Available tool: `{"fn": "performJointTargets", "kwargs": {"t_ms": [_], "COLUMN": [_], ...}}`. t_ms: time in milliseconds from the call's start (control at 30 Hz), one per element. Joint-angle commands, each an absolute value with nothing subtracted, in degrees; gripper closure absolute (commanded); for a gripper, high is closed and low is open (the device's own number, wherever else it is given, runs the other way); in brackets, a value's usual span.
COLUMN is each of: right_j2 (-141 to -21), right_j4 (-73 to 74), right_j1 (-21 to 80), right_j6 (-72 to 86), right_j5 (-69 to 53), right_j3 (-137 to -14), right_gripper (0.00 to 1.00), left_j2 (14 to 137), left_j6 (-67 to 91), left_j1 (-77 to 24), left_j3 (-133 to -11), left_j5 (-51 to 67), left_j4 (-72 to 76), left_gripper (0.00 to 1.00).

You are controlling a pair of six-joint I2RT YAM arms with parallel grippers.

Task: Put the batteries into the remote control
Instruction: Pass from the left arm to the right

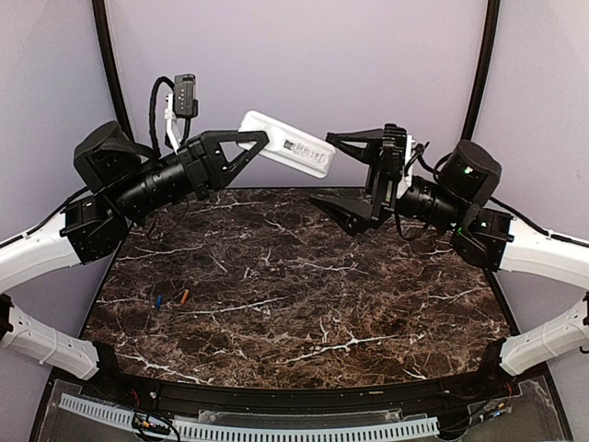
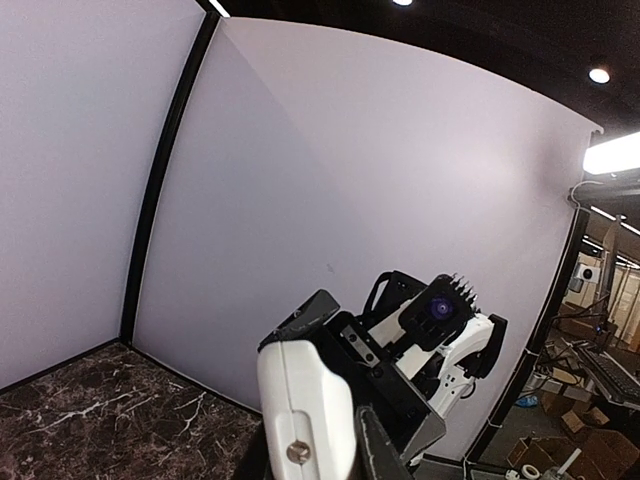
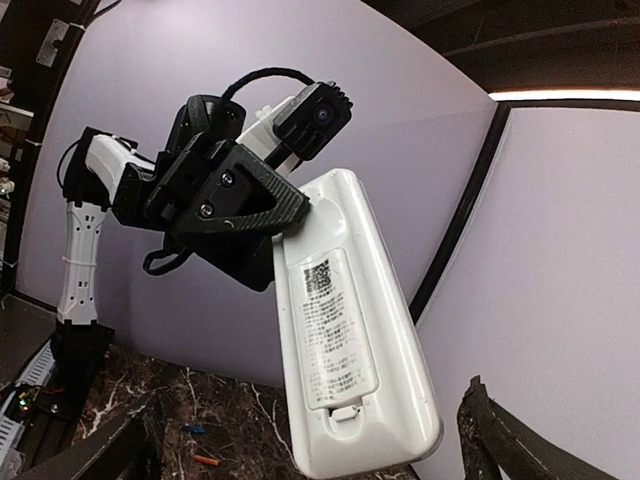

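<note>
My left gripper (image 1: 247, 145) is shut on one end of the white remote control (image 1: 287, 145) and holds it high above the table, back side up. In the right wrist view the remote (image 3: 345, 330) shows its labelled battery cover in place, with the left gripper (image 3: 235, 200) clamped on its far end. My right gripper (image 1: 333, 171) is open and empty, its jaws spread just off the remote's free end without touching it. The blue battery (image 1: 158, 300) and the orange-red battery (image 1: 184, 296) lie side by side on the table at the left; they also show in the right wrist view (image 3: 196, 428).
The dark marble table (image 1: 304, 295) is walled by pale purple panels at the back and sides. A perforated cable strip (image 1: 276, 428) runs along the near edge.
</note>
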State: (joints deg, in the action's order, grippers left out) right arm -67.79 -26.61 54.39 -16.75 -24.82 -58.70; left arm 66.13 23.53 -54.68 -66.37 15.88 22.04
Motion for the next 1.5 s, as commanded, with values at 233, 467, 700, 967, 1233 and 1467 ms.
{"fn": "performJointTargets", "kwargs": {"t_ms": [233,467,700,967,1233,1467], "right_j2": [-73.13,-74.24,-75.31,-74.75,-73.25,-71.58], "right_j4": [-28.02,-27.05,-25.9,-25.15,-21.05,-14.37], "right_j1": [55.99,57.18,57.83,57.85,57.87,57.92], "right_j6": [-32.19,-36.69,-39.43,-40.72,-41.31,-40.53], "right_j5": [-20.01,-17.51,-14.04,-10.79,-9.91,-10.15], "right_j3": [-63.99,-65.33,-66.32,-65.83,-66.9,-67.6], "right_gripper": [0.13,0.25,0.41,0.48,0.73,0.85], "left_j2": [66.57,67.39,67.57,67.33,66.53,65.5], "left_j6": [24.15,24.4,24.45,24.22,24.03,21.88], "left_j1": [-55.2,-55.2,-55.25,-55.26,-55.22,-55.22], "left_j3": [-66.66,-67.23,-67.3,-66.85,-65.85,-65.07], "left_j5": [16.84,15.87,16.71,16.63,15.15,13.39], "left_j4": [25.59,24.97,25.37,25.19,24.04,20.73], "left_gripper": [1.0,1.0,1.0,1.0,1.0,0.96]}}
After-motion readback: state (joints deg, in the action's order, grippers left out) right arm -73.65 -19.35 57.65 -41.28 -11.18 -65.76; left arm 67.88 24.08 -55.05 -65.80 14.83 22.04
